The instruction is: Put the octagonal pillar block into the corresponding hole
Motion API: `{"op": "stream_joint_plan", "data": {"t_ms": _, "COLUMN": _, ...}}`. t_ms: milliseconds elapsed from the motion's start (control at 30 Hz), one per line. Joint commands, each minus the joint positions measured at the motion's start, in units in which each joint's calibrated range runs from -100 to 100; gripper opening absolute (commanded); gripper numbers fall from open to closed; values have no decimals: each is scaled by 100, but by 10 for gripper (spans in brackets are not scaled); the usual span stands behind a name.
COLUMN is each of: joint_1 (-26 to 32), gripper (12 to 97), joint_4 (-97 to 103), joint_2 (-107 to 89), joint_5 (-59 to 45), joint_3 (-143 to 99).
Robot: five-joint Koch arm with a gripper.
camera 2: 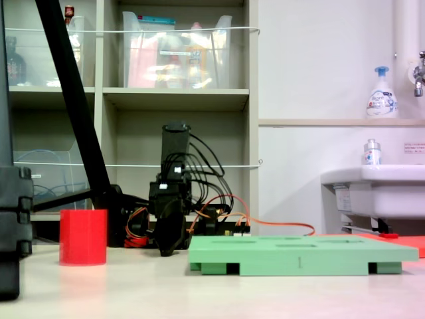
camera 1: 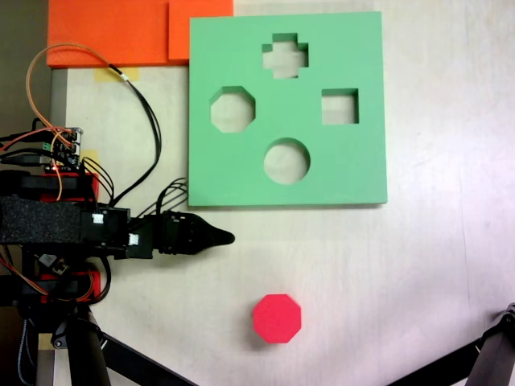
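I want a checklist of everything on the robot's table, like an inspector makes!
Surface: pale table, bare where seen.
Job's things: red octagonal pillar block standing alone; octagonal hole unfilled, in the green board.
Clutter: orange foam sheets at the table's far edge.
Hand: hand low, tip near the board's edge, holding nothing; open or shut unclear.
Cables: orange and black wires looping off the arm.
Surroundings: shelves, sink, soap bottle.

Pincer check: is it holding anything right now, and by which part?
Nothing is held. The pincer sits apart from the red octagonal foam block, which stands free on the table.
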Motion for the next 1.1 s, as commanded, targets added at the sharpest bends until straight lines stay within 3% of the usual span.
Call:
{"op": "stream_joint_plan", "data": {"t_ms": 0, "joint_1": -15, "gripper": 495, "joint_4": -600, "joint_2": -41, "joint_5": -29, "joint_3": -88}}
{"op": "stream_joint_plan", "data": {"t_ms": 200, "joint_1": -205, "gripper": 470, "joint_4": -532, "joint_2": -41, "joint_5": 1314, "joint_3": -88}}
{"op": "stream_joint_plan", "data": {"t_ms": 300, "joint_1": -513, "gripper": 411, "joint_4": -802, "joint_2": -41, "joint_5": 2427, "joint_3": -88}}
{"op": "stream_joint_plan", "data": {"t_ms": 433, "joint_1": -684, "gripper": 360, "joint_4": -3363, "joint_2": -41, "joint_5": 3057, "joint_3": 1417}}
{"op": "stream_joint_plan", "data": {"t_ms": 767, "joint_1": -723, "gripper": 366, "joint_4": -7379, "joint_2": -41, "joint_5": 3624, "joint_3": 4897}}
{"op": "stream_joint_plan", "data": {"t_ms": 867, "joint_1": -757, "gripper": 502, "joint_4": -8871, "joint_2": 1537, "joint_5": 3692, "joint_3": 6701}}
{"op": "stream_joint_plan", "data": {"t_ms": 1067, "joint_1": -762, "gripper": 762, "joint_4": -9295, "joint_2": 3283, "joint_5": 3868, "joint_3": 8366}}
